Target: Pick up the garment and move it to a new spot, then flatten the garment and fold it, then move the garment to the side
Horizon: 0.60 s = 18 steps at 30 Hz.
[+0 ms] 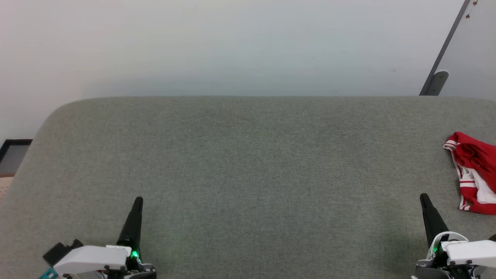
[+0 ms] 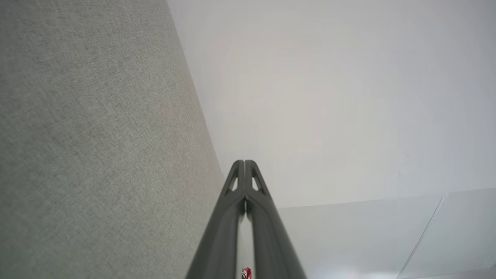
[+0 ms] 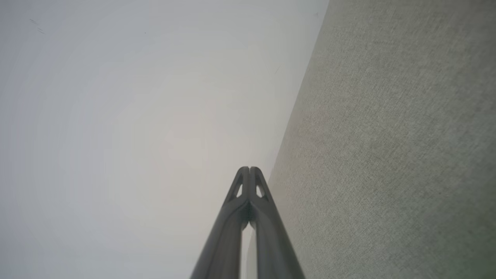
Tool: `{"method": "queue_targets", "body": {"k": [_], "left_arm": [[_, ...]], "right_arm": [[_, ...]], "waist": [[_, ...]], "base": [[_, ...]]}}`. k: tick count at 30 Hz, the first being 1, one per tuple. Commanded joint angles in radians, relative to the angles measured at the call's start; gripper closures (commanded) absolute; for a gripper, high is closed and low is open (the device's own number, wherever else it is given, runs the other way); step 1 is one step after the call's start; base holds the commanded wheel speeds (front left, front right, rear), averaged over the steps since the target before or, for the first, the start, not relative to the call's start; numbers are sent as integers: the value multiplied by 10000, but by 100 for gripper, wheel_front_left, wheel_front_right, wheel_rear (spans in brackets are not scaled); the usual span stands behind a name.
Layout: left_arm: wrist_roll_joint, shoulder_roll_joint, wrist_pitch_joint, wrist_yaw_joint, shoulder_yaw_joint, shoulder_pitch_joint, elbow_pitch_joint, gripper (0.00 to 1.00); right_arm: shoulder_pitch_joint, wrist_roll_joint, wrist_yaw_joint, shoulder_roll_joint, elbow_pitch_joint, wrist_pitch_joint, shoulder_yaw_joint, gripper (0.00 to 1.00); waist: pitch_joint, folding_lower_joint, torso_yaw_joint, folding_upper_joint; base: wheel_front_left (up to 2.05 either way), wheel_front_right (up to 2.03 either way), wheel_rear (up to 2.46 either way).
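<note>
one garment [image 1: 474, 170] is seen crumpled at the desk's [image 1: 248, 162] right edge, and one left end effector [image 1: 138, 200] and one right end effector [image 1: 424, 197] are held low, pointed forward, each closed on nothing.

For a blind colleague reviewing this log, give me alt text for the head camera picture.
A crumpled red and white garment lies at the right edge of a grey fabric surface, partly cut off by the frame. The left pincer and right pincer, both shut, point up from the bottom edge.
</note>
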Motion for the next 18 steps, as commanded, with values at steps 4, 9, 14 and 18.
{"method": "queue_targets", "body": {"k": [4, 9, 14, 18], "left_arm": [[-371, -48, 94, -30, 49, -131, -51, 100], [-718, -94, 186, -31, 64, -174, -62, 100], [-1017, -143, 286, -33, 77, -203, -66, 100], [-1279, -179, 362, -34, 88, -218, -68, 100]], "right_arm": [[-131, 419, -11, 26, -66, 105, 31, 100], [-169, 831, -12, 37, -70, 199, 32, 100], [-209, 1162, -13, 48, -69, 276, 34, 100], [-238, 1473, -13, 57, -69, 356, 36, 100]], "waist": [[3, 0, -14, 0], [8, 0, -33, 0], [13, 0, -52, 0], [16, 0, -67, 0]], "base": [[0, 0, 0], [0, 0, 0], [0, 0, 0], [0, 0, 0]]}}
